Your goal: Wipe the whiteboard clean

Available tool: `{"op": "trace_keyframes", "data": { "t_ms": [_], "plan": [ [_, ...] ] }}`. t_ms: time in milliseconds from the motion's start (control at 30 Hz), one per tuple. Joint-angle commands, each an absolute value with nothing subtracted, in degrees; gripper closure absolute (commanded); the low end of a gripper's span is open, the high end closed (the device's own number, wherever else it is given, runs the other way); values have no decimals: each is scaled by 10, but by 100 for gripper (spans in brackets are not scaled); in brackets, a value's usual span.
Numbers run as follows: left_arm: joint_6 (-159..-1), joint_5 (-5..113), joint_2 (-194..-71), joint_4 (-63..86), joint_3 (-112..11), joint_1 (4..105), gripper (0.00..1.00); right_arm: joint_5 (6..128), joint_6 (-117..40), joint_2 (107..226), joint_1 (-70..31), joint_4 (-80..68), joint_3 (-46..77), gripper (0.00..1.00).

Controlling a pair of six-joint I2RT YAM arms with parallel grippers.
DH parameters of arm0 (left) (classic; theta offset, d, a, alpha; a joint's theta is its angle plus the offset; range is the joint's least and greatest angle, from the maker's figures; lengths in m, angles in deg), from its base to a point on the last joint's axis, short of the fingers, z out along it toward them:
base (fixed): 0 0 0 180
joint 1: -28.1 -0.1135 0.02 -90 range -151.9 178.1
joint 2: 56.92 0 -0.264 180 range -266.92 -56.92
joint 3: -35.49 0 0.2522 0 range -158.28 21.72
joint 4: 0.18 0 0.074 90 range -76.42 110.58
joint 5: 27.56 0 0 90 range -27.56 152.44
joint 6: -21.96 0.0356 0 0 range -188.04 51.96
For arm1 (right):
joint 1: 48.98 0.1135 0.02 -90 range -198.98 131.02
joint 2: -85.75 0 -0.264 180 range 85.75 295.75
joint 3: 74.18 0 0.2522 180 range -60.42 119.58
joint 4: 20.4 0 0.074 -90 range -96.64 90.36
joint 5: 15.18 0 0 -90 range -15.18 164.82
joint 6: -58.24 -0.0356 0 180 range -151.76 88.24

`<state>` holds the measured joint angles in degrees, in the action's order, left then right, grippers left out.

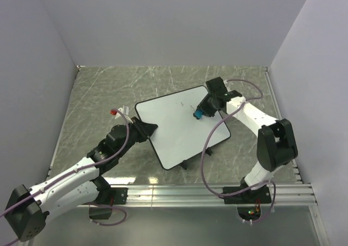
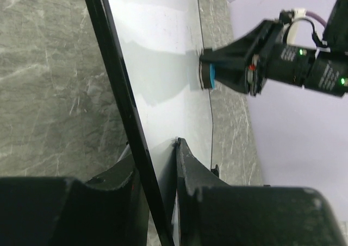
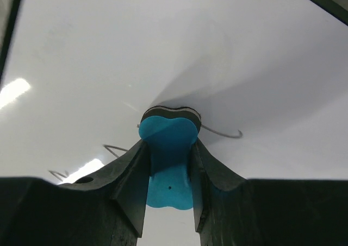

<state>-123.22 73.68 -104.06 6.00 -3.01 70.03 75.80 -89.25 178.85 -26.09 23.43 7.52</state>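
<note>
While it sits slantwise near the middle of the grey marbled tabletop [image 1: 98,94], the large white rectangular whiteboard [image 1: 174,137] with its thin black rim carries faint grey scribbles [image 3: 223,132] toward its far right part. The right tool [image 1: 200,113] is clenched on a small blue eraser block [image 3: 166,164], whose dark pad presses against the board. The left tool [image 1: 152,127] grasps the board's left rim, a finger on either face.
</note>
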Motion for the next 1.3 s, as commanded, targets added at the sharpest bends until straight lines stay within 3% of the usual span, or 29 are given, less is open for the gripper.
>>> {"op": "trace_keyframes", "data": {
  "t_ms": [0,600,1267],
  "plan": [
    [-1089,792,-1068,198,-10,713,100,750,-926,1839,-256,239,134,100],
    [-1087,793,-1077,195,-13,727,100,712,-964,1939,-229,259,312,100],
    [-1090,796,-1076,198,-13,729,100,710,-940,1852,-311,196,18,100]
  ]
}}
